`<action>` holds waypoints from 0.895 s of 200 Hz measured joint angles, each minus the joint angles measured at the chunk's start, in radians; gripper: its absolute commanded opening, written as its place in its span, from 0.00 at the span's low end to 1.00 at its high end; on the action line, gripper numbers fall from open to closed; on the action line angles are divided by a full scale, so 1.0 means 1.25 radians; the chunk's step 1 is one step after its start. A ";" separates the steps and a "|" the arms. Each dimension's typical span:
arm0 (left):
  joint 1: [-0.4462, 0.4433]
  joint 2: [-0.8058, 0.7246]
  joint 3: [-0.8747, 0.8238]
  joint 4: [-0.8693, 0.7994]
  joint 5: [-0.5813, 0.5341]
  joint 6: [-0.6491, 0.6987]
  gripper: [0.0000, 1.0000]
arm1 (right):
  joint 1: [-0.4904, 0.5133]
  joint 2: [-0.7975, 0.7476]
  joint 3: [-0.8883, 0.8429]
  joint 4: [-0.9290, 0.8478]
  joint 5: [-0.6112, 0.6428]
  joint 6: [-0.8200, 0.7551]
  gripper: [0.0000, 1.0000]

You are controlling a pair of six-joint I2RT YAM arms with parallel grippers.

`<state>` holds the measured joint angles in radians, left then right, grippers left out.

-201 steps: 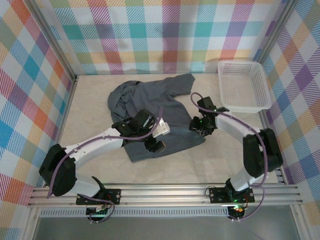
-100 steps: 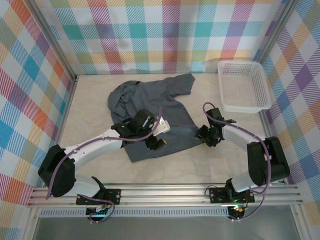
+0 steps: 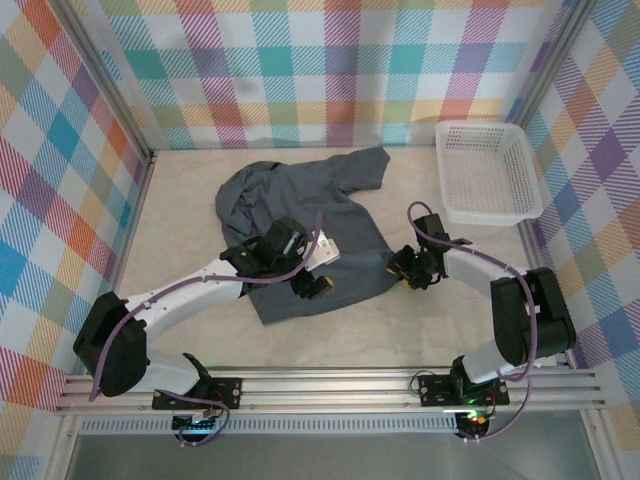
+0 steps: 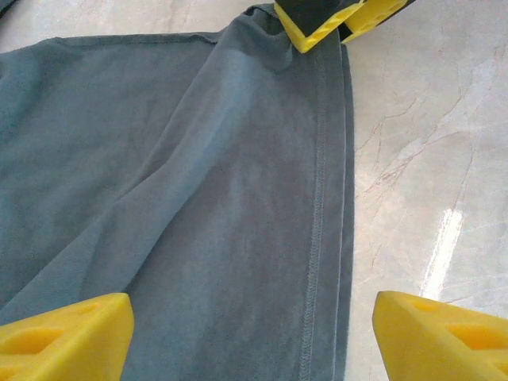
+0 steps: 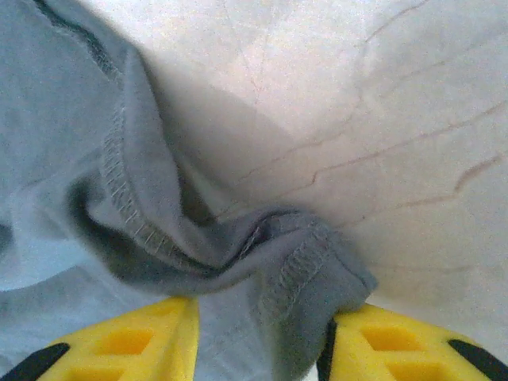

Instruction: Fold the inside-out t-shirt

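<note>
The inside-out t-shirt point(image 3: 300, 215), plain slate blue-grey, lies spread on the table with its bottom hem toward the arms. My left gripper point(image 3: 311, 286) hovers open over the lower hem. In the left wrist view its yellow fingertips point(image 4: 63, 333) stand wide apart over the stitched hem point(image 4: 317, 238), with the gripper point(image 4: 254, 337) holding nothing. My right gripper point(image 3: 403, 269) is at the hem's right corner. In the right wrist view the gripper point(image 5: 262, 345) is part open around a bunched fold of the t-shirt point(image 5: 278, 270), seam threads showing.
A white mesh basket point(image 3: 487, 215) stands at the back right, near the right arm's elbow. Bare marble-patterned tabletop point(image 3: 180, 210) lies left of and in front of the shirt. Checked walls close in the back and both sides.
My right gripper has moved down toward the near edge and settled onto the shirt's right hem corner, bunching it. The left arm has stayed almost still.
</note>
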<state>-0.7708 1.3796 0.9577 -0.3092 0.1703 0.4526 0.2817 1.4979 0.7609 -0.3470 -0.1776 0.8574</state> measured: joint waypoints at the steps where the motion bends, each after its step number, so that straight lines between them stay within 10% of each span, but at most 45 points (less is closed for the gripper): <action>1: 0.000 0.000 0.000 0.000 0.000 0.000 0.79 | 0.000 -0.002 0.000 -0.002 0.000 0.000 0.44; 79: 0.000 0.001 0.000 0.002 0.000 -0.006 0.79 | 0.000 0.010 0.001 -0.001 -0.013 -0.024 0.24; 111: 0.000 0.001 0.000 0.005 0.002 -0.013 0.79 | 0.001 0.047 0.000 0.044 -0.051 -0.017 0.41; 145: 0.000 0.010 0.000 0.060 0.025 -0.049 0.79 | 0.005 0.045 -0.001 0.098 -0.090 0.011 0.00; 179: -0.001 0.046 -0.006 0.134 0.060 -0.114 0.80 | 0.006 -0.032 -0.012 0.097 -0.110 0.059 0.00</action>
<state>-0.7719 1.4376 0.9504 -0.1417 0.2447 0.3099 0.2897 1.4578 0.7460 -0.2260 -0.3149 0.9310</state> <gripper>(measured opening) 0.795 0.053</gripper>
